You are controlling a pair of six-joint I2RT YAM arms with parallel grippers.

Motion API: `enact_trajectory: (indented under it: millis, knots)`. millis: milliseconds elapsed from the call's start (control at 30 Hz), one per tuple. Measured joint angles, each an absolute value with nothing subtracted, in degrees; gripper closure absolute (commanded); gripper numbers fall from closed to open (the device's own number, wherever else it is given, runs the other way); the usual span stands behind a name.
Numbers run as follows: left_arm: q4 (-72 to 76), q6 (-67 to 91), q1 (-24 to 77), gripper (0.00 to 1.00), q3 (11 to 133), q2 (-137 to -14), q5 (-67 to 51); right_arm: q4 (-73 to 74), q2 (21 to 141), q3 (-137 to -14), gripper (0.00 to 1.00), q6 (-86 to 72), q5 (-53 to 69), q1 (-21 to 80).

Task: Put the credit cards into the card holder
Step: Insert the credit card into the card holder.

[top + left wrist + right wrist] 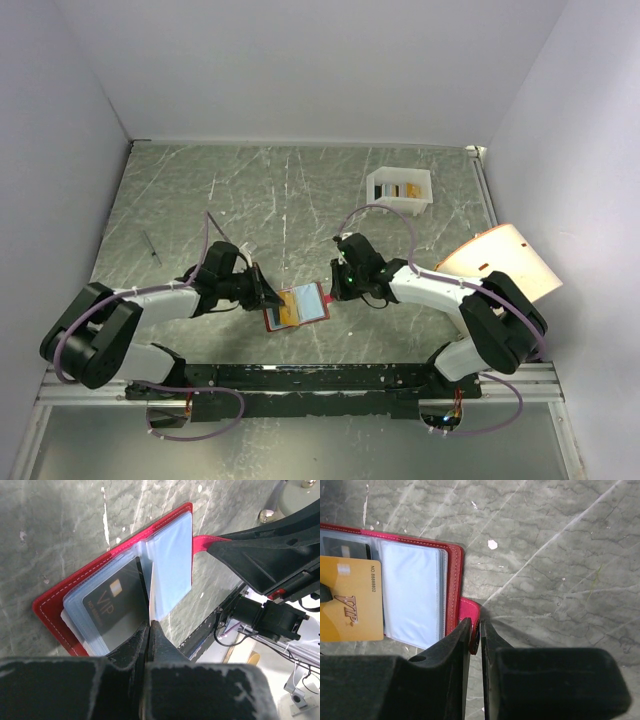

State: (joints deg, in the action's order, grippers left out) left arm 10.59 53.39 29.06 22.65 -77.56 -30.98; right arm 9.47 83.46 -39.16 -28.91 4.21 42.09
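Left wrist view: the left gripper [150, 626] is clamped shut on the near edge of an orange card [351, 599]. The card stands edge-on straight ahead of the fingertips, over the spine of the open card holder [50, 602]. Gripping the near edge leaves the far edge free, which appears suited to feeding the card into a sleeve. Whether that edge has entered one cannot be determined. Just left of the fingertips, a black card [117, 605] lies inside a clear pocket. Ahead and right of them, an empty sleeve [170, 560] lies flat on the other leaf.

Right wrist view: the right gripper [476, 629] is closing on the red snap tab [467, 611], which projects from the holder's edge directly between the fingers. This hold will probably anchor the holder against the table [560, 555] so that it neither slides nor folds under the push of the card. The holder body lies ahead and left of this gripper.

Top external view: well beyond the right gripper, a white box [398, 205] holds more credit cards [400, 189], not yet transferred.
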Motion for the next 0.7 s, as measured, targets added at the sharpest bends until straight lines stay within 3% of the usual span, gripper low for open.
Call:
enact_trajectory:
  millis: [700]
  knots:
    - [19.9,56.1,28.9,0.93,21.5,-84.6,-33.3,7.9,83.5,-37.8,0.9,-29.7,4.5,42.3]
